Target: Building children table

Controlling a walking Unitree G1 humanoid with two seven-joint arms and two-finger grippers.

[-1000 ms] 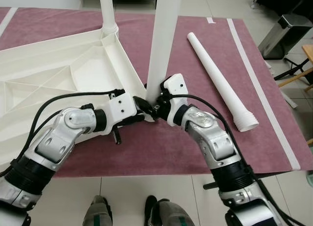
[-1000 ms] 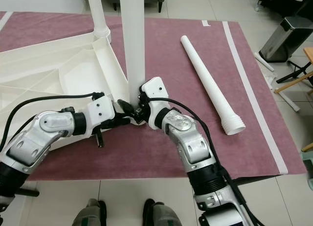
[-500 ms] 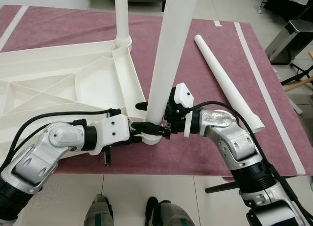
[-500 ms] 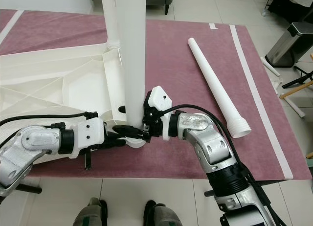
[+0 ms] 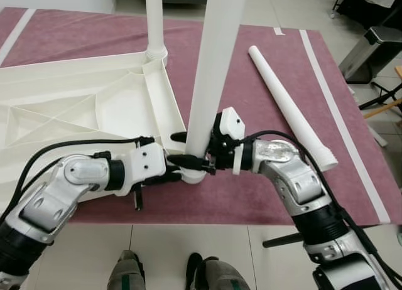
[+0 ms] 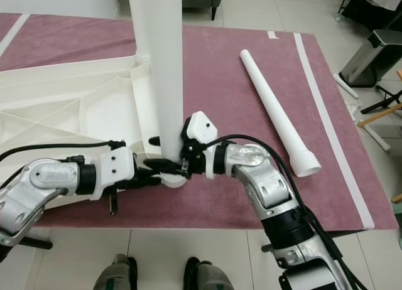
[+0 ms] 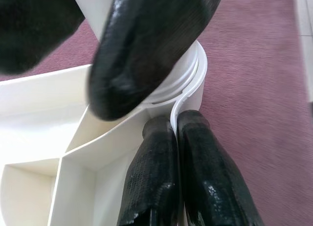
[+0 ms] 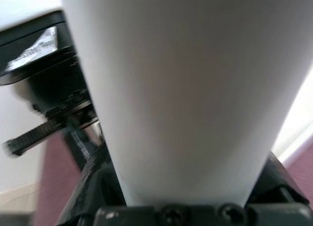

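Left eye view | right gripper (image 5: 188, 149) clasps upright white plastic table leg (image 5: 210, 83) | left gripper (image 5: 178, 172) pinches upturned white tabletop's corner socket (image 5: 195, 175) just below | spare white leg (image 5: 290, 105) lies well apart on maroon mat (image 5: 251, 196)

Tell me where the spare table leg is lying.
The loose table leg lies flat on the maroon rug on the robot's right, apart from the upturned white tabletop and beyond the right gripper.
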